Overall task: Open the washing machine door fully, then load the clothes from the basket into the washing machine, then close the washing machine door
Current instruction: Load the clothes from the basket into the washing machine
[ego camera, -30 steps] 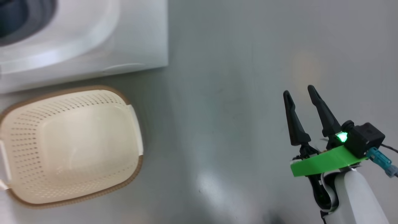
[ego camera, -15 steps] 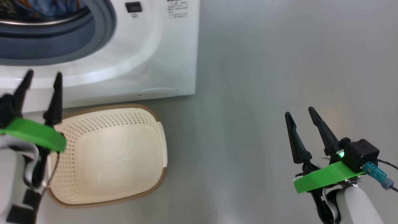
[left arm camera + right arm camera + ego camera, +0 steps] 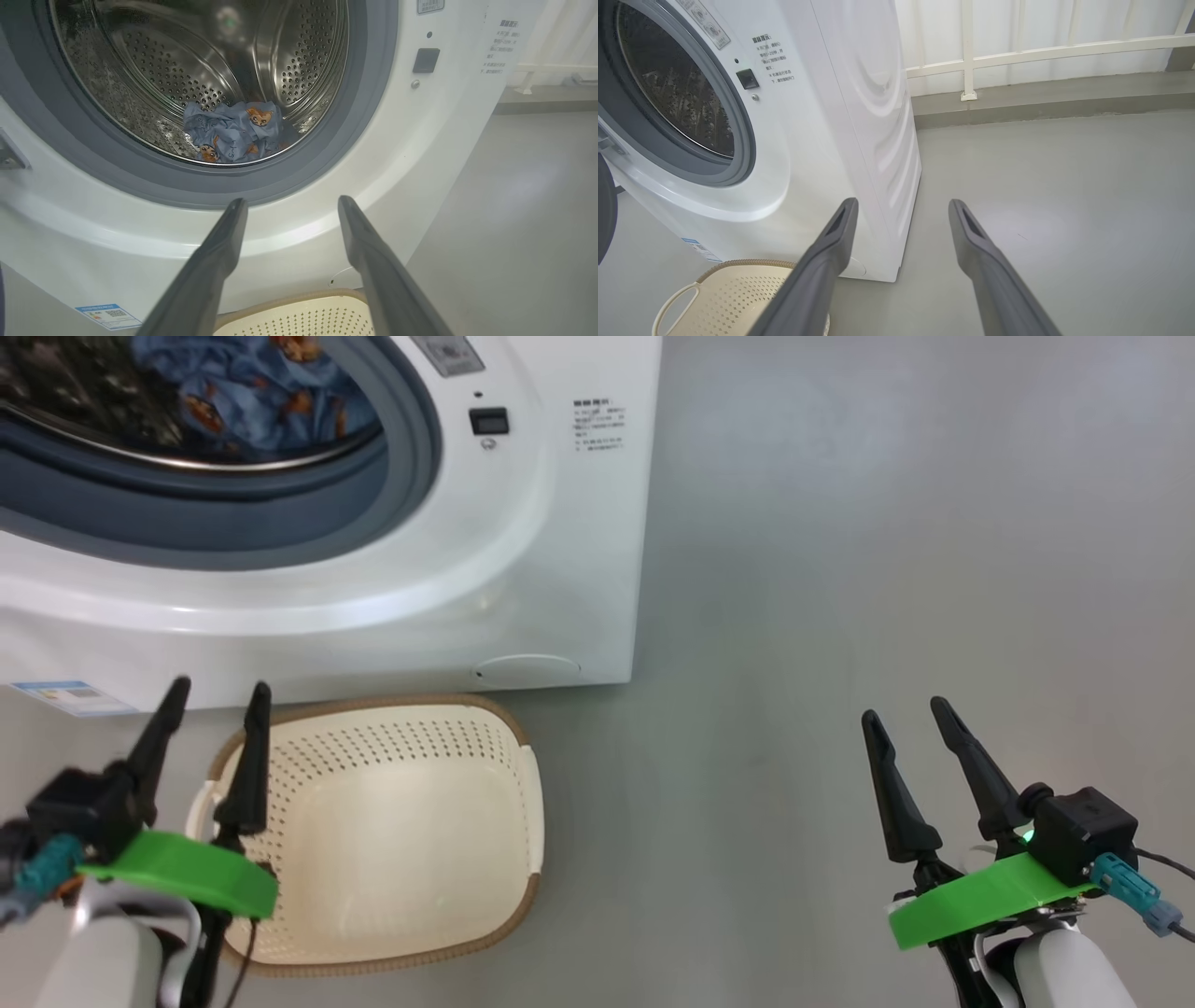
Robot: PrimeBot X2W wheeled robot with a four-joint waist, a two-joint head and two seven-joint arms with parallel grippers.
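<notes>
The basket [image 3: 373,702] sits near the washing machine [image 3: 560,569] front; wide floor [image 3: 840,569] under right tool [image 3: 904,709].

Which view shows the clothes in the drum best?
Left wrist view: it looks straight into the drum, the clothes whole on its floor. The head view crops them at its top edge; the right wrist view catches the drum's wall at a slant.

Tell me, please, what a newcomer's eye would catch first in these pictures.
The open mouth of the white washing machine, upper left in the head view, draws the eye, with the blue cartoon-print clothes lying low in its steel drum. Before it on the grey floor stands the cream perforated basket, apparently empty. The left pincer and right pincer both stand open, low in that view.
</notes>
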